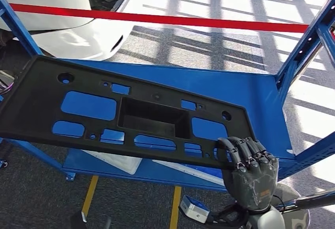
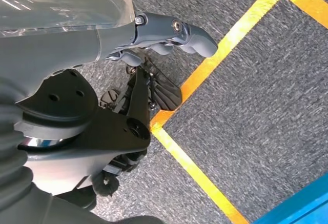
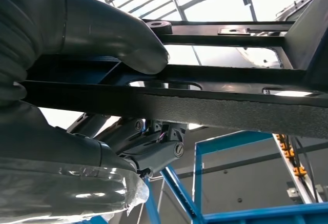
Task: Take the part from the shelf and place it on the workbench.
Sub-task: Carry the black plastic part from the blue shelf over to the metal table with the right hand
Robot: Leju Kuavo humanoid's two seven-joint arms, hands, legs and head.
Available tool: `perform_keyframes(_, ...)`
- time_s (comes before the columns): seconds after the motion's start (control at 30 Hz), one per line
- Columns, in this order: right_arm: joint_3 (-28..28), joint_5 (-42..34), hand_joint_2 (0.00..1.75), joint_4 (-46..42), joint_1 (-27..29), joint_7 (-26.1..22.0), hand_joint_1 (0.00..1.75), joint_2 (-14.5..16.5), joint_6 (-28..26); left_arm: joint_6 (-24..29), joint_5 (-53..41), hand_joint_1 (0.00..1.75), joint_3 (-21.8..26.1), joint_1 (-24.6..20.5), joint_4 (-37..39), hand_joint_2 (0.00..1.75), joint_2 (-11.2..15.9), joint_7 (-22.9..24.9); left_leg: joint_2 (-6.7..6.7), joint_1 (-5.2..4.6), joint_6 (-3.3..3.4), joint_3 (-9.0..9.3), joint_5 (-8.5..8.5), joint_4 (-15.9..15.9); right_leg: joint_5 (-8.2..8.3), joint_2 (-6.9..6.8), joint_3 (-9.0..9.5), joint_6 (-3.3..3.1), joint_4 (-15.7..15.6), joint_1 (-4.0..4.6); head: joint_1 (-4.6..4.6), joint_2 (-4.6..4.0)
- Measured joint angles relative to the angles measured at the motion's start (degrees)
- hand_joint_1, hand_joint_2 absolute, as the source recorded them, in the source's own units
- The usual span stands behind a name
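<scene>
From the head view the whole part (image 1: 130,116) can be seen at once — a long, flat black panel pierced with rounded cut-outs and small round holes, with a deep rectangular pocket sunk near its middle. It lies above the blue shelf (image 1: 260,108), whose deck shows through the cut-outs, and it runs slantwise across that shelf. The right hand (image 1: 247,168) grips the part at its near corner, dark fingers (image 1: 237,150) curled over the top face. The right wrist view adds what the head view hides: seen edge-on from underneath, the part (image 3: 232,108) is a thin slab with a rough edge, the thick grey thumb (image 3: 116,34) pressed on one face and the darker fingers (image 3: 155,149) folded against the other, so the hand is clamped around the panel's edge.

The left wrist view looks down beside the shelf at grey carpet (image 2: 251,106) marked with a yellow tape line (image 2: 201,70), with a strip of the blue shelf at one corner. The left hand (image 2: 166,34) hangs there holding nothing; its fingers reach out roughly straight, though how far apart they stand cannot be told from this angle.

Behind the shelf a red tape barrier (image 1: 169,19) crosses the floor.
</scene>
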Motion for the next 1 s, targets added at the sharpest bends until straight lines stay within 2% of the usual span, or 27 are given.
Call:
perform_keyframes(0.7, -0.34, 0.01, 1.75, -1.44, 1.70, -1.10, 1.75, 0.64, 0.00, 2.09, 0.00, 0.00, 0.03, 0.00, 0.00, 1.75, 0.00, 0.56, 0.00, 0.00, 0.00, 0.00, 0.00, 0.00, 0.00, 0.00, 0.01, 0.00, 0.00, 0.00, 0.00, 0.00)
perform_keyframes(0.73, -0.37, 0.01, 1.75, -1.38, 1.77, -0.64, 1.75, 0.72, 0.00, 2.42, 0.00, 0.00, 0.03, -0.01, 0.00, 1.75, 0.01, 0.61, -0.01, -0.05, 0.12, -0.06, -0.04, 0.13, 0.07, 0.00, 0.00, 0.12, -0.05, -0.08, -0.01, 0.00)
perform_keyframes(0.8, -0.43, 0.01, 1.75, -1.23, 1.86, 0.45, 1.75, 0.90, -0.01, 3.03, 0.00, 0.00, 0.02, -0.04, 0.00, 1.75, 0.01, 0.71, 0.09, 0.06, 0.78, -0.01, 0.44, -0.19, 0.21, 0.01, 0.10, 0.63, -0.26, -0.12, -0.04, 0.00)
perform_keyframes(0.83, -0.44, 0.02, 1.75, -1.15, 1.86, 0.96, 1.75, 0.97, -0.01, 3.27, 0.00, 0.00, 0.02, -0.08, 0.00, 1.75, 0.01, 0.78, 0.20, 0.21, 1.21, 0.04, 0.80, -0.51, -0.33, -0.01, -0.03, 0.91, 0.13, -0.14, -0.01, 0.00)
perform_keyframes(0.87, -0.44, 0.02, 1.75, -1.11, 1.85, 1.13, 1.75, 1.00, -0.02, 3.37, 0.00, 0.00, 0.01, -0.11, 0.00, 1.75, -0.01, 0.84, 0.33, 0.45, 1.52, 0.12, 1.21, -0.95, -1.59, -0.03, -0.50, 1.12, 1.54, -0.11, 0.03, 0.00)
perform_keyframes(0.9, -0.44, 0.01, 1.75, -1.04, 1.87, 1.31, 1.75, 1.01, -0.03, 3.47, 0.00, 0.00, 0.01, -0.13, 0.00, 1.75, -0.02, 0.93, 0.47, 0.65, 1.66, 0.15, 1.41, -1.22, -3.53, -0.06, -1.43, 1.27, 4.12, -0.18, 0.08, 0.00)
perform_keyframes(0.97, -0.42, 0.01, 1.75, -0.78, 1.97, 1.68, 1.75, 0.99, -0.04, 3.62, 0.00, 0.00, 0.02, -0.09, 0.00, 1.75, -0.02, 1.09, 0.55, 0.73, 1.70, 0.01, 1.51, -1.22, -7.29, -0.08, -4.09, 1.73, 11.40, -0.37, 0.10, 0.00)
perform_keyframes(1.0, -0.41, 0.02, 1.75, -0.62, 2.05, 1.87, 1.75, 0.98, -0.04, 3.67, 0.00, 0.00, 0.03, -0.05, 0.00, 1.75, -0.02, 1.13, 0.58, 0.77, 1.66, -0.03, 1.54, -1.16, -7.98, -0.09, -4.93, 1.99, 13.96, -0.49, 0.10, 0.00)
